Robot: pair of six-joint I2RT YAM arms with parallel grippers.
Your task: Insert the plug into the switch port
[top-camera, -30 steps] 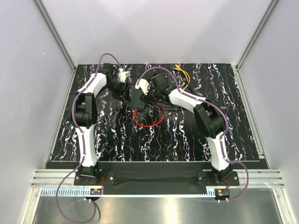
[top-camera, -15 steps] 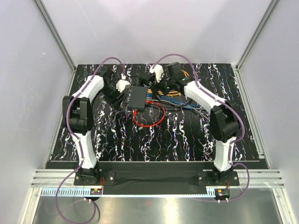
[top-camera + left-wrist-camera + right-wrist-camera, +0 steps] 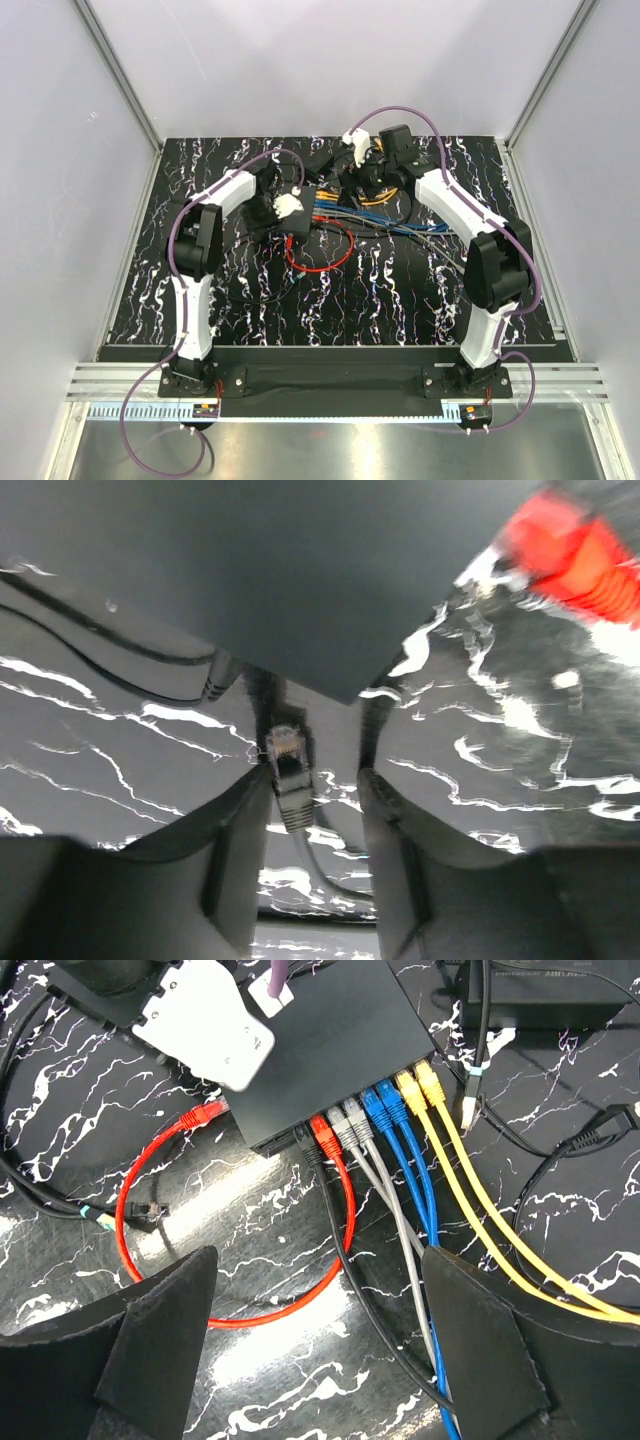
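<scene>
The switch is a flat black box with a row of black, red, grey, blue and yellow cables plugged along its right edge. A loose red plug lies at its left corner. A loose black plug rests on the mat further toward the front. My left gripper hangs over the switch's left side. In the left wrist view a dark plug shows between the parted fingertips of that gripper, close beside the left one and apart from the right. My right gripper stands open above the cables, holding nothing.
A red cable loop lies in front of the switch. Blue cables and yellow cables run off to the right. A second black box sits behind the switch. Grey walls close in the black marbled mat.
My left gripper has swung right onto the switch's left side and its jaws have narrowed. My right gripper has pulled back toward the far right and opened wider.
</scene>
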